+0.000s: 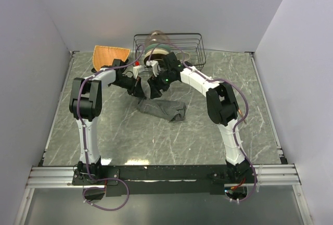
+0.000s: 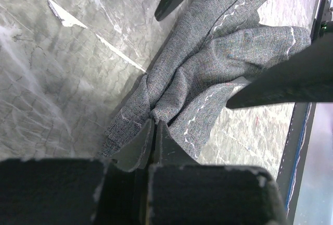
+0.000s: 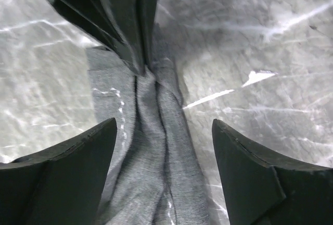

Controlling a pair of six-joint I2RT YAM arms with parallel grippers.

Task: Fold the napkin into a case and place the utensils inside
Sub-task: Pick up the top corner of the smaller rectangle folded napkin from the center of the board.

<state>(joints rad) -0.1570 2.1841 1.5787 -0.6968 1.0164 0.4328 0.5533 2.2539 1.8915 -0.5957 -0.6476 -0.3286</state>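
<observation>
We see the napkin (image 1: 162,109) lying near the middle of the surface (image 1: 156,147), a dark grey cloth folded over into a long, roughly flat shape, rumpled at its right end. From its 11 o'clock end a bunched strip of the cloth rises off the surface towards the two grippers.

The left gripper (image 2: 154,126) is clamped on that strip. In its wrist view the two fingers meet with the fabric pinched between them, and the rest of the cloth, with its pale stitched hem, fans away towards 1 o'clock.

The right gripper (image 3: 164,123) stands with its fingers wide apart, one on either side of the same strip, and neither finger touches the cloth in its wrist view. The tips of the left gripper's fingers show at 12 o'clock in that view, closed on the gathered fabric.

In the top view both grippers meet just above the napkin. At 12 o'clock on the surface stands a black wire rack (image 1: 197,53) holding something round that we cannot make out. An orange fan-shaped mat (image 1: 109,55) lies at 11 o'clock, beside the rack.
</observation>
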